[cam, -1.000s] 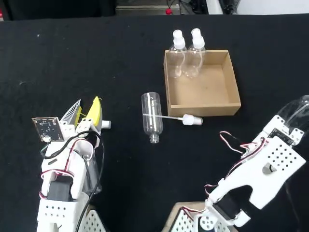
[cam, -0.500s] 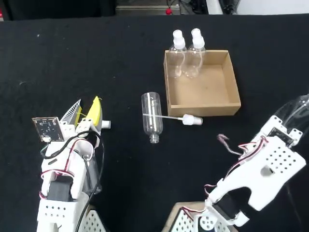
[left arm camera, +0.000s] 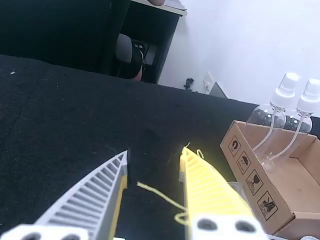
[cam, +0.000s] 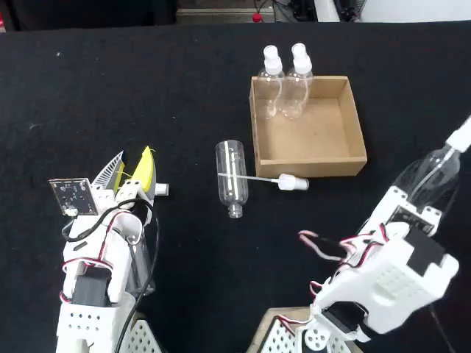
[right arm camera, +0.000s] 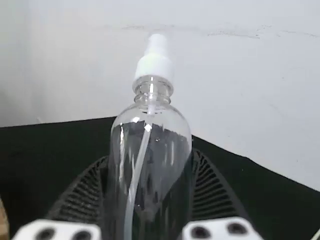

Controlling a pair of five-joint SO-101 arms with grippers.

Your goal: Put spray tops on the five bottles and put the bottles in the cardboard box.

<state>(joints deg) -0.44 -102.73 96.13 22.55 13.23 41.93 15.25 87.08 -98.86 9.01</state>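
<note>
Bottle (right arm camera: 150,150) with spray top (right arm camera: 155,62) sits clamped in the right gripper (right arm camera: 150,159) near the surface's (cam: 110,88) right edge; left gripper (left arm camera: 155,155) stands open.

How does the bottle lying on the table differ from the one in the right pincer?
The bottle on the table has a bare neck, its loose spray top lying by it; the held bottle has a white spray top fitted. The bottle on the table lies on its side, left of the cardboard box; the held bottle is clamped in the right pincer, right of the box. Both are clear and the same shape.
</note>
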